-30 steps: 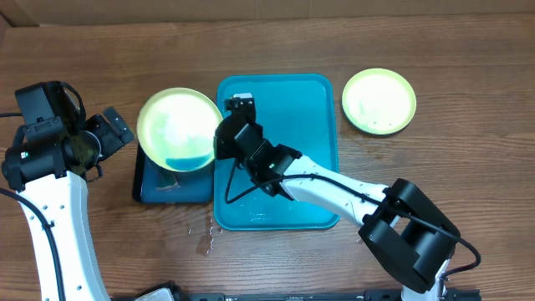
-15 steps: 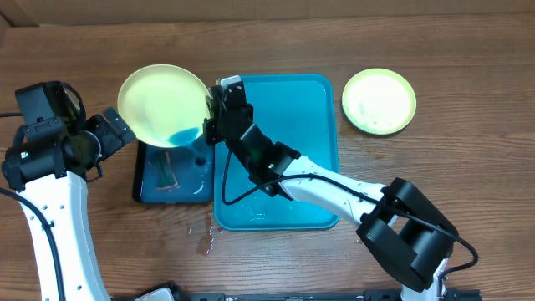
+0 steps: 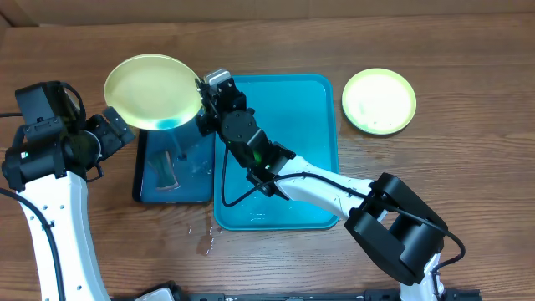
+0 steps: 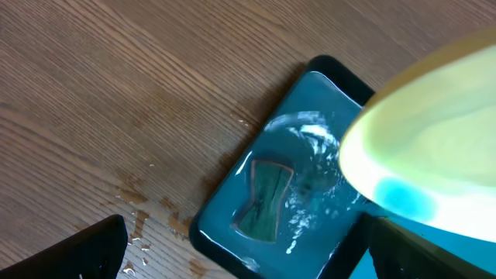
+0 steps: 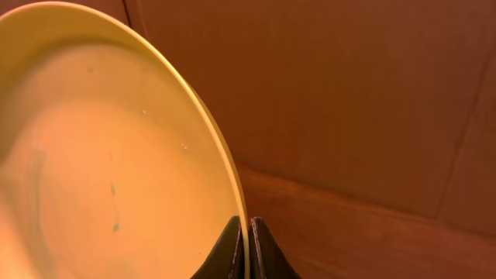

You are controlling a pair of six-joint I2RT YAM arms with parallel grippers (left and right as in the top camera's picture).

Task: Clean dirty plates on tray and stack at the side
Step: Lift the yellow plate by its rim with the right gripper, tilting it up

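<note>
A yellow-green plate hangs tilted over the far end of the dark navy tray. A blue smudge sits at its low edge. My right gripper is shut on the plate's right rim. In the right wrist view, its rim runs down between the shut gripper. A second plate lies flat on the table to the right of the turquoise tray. My left gripper stands open beside the navy tray, with nothing between its fingers. The plate fills the upper right of the left wrist view.
The navy tray holds water and a dark bow-shaped thing lying in it. Water drops wet the wood in front of both trays. A cardboard wall stands behind the table.
The right gripper has lifted the plate up and to the back left, off the navy tray, and tilted it more steeply. The left arm has stayed still.
</note>
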